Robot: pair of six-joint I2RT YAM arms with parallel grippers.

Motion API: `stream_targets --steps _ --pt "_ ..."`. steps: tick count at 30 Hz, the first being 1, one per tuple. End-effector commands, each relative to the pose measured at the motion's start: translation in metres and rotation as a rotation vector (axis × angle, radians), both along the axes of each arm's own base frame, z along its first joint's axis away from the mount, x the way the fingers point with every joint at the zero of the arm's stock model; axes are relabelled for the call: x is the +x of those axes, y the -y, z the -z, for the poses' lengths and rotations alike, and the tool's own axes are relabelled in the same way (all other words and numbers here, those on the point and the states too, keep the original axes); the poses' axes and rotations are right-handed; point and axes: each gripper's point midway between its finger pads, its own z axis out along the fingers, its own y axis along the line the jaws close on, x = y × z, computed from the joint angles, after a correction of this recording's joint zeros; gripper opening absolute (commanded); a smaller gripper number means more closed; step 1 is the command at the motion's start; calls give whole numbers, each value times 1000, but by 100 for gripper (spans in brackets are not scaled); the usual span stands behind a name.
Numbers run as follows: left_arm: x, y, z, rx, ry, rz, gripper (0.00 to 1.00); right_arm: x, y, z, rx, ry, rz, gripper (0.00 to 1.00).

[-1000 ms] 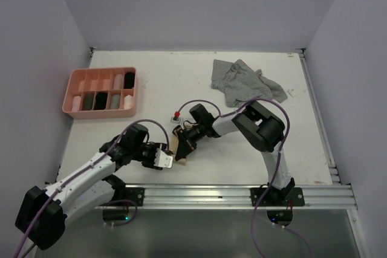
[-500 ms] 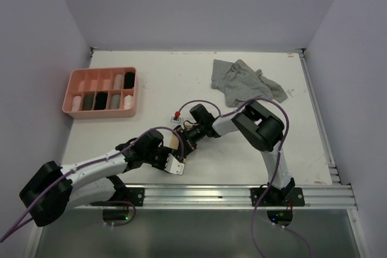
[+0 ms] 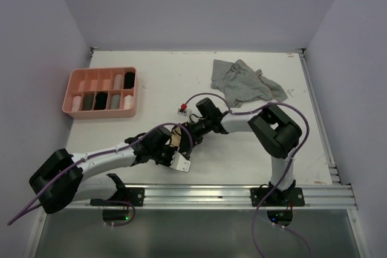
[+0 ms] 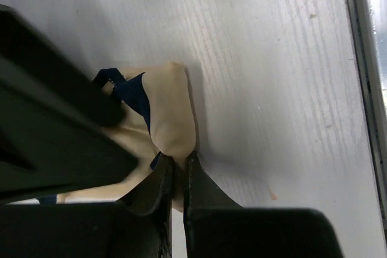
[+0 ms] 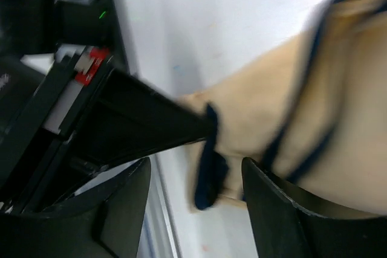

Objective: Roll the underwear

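Observation:
A beige underwear (image 3: 176, 139) with dark blue trim lies bunched near the table's front middle, between both grippers. My left gripper (image 3: 175, 149) is shut on its edge; in the left wrist view the fingertips (image 4: 163, 170) pinch a fold of the beige underwear (image 4: 166, 110). My right gripper (image 3: 185, 132) stands open just behind it. In the right wrist view the beige underwear (image 5: 284, 107) fills the space ahead of the spread right gripper (image 5: 196, 179), and the left gripper's dark finger (image 5: 151, 119) reaches in. A grey striped underwear (image 3: 245, 83) lies crumpled at the back right.
A pink tray (image 3: 72, 92) with compartments sits at the back left, holding several rolled garments. A small red-topped part (image 3: 182, 110) on the right arm's cable sits behind the grippers. A metal rail (image 3: 230, 194) runs along the near edge.
The left arm reached right and its gripper shut on the beige underwear. The right gripper opened, let go of it, and drew back slightly to the upper right.

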Motion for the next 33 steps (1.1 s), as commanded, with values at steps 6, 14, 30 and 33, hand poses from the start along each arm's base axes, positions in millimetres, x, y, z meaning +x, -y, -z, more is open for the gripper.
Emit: stream_targets --steps 6,14,30,33 --pt "-57 -18 19 167 -368 20 0 127 78 -73 -193 401 558 70" --pt "-32 -6 14 207 -727 -16 0 90 124 -129 -194 572 579 58" --pt "25 -2 56 310 -1078 -114 5 -11 112 -95 -267 811 194 56" --pt "25 -5 61 323 -1086 -125 6 -12 82 -78 -302 925 30 58"
